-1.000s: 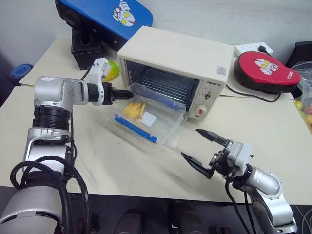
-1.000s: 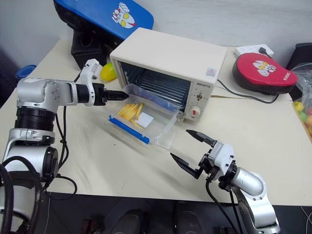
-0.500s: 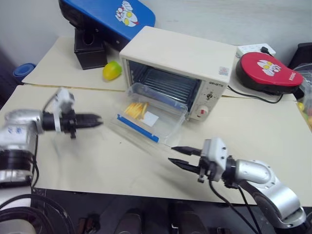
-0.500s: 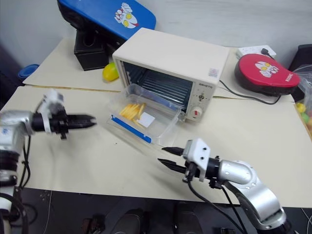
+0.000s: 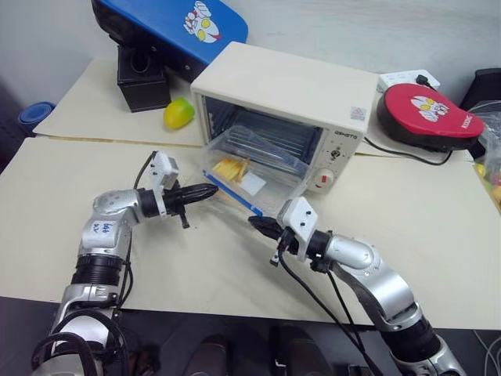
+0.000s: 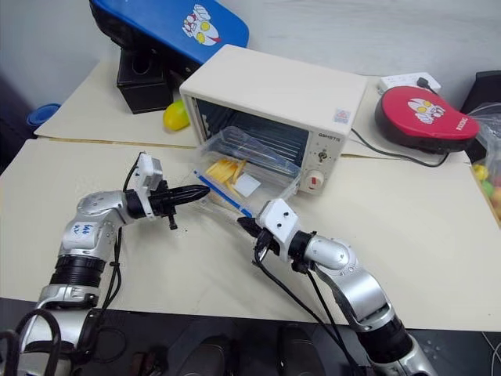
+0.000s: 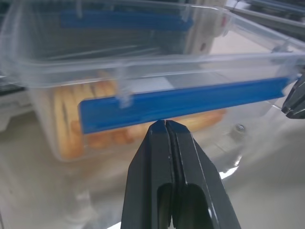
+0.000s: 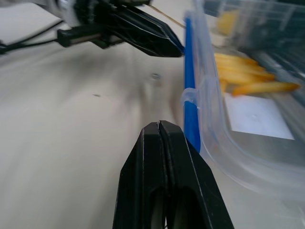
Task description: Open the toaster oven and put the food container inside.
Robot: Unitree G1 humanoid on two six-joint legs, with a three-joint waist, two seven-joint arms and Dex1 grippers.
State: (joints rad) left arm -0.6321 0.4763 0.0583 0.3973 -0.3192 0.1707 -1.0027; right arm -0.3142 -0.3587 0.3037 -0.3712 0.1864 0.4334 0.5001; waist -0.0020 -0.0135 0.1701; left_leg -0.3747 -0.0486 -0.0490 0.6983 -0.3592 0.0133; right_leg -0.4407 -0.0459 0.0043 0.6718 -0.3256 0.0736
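The cream-white toaster oven [image 5: 290,82] stands at the back of the table with its door down and its wire rack [image 5: 270,133] showing. The clear food container [image 5: 252,166], with yellow strips inside, sits at the oven's mouth, its blue clip [image 7: 181,100] facing me. My left gripper [image 5: 212,189] is shut and empty, its tip against the left end of that clip. My right gripper [image 5: 253,222] is also shut and empty, its tip at the container's near right corner beside the clip [image 8: 190,109]. The left gripper [image 8: 143,31] also appears in the right wrist view.
A yellow-green fruit [image 5: 178,113] lies left of the oven, behind it a blue pad on a black stand [image 5: 168,23]. A red round case [image 5: 427,110], a power strip [image 5: 403,78] and a cable lie to the right. Bare tabletop [image 5: 196,266] lies in front.
Both grippers have shut. The left arm dropped low and came in at the container's near left; the right arm swung left and forward to its near right corner. The container sits slightly nearer the oven.
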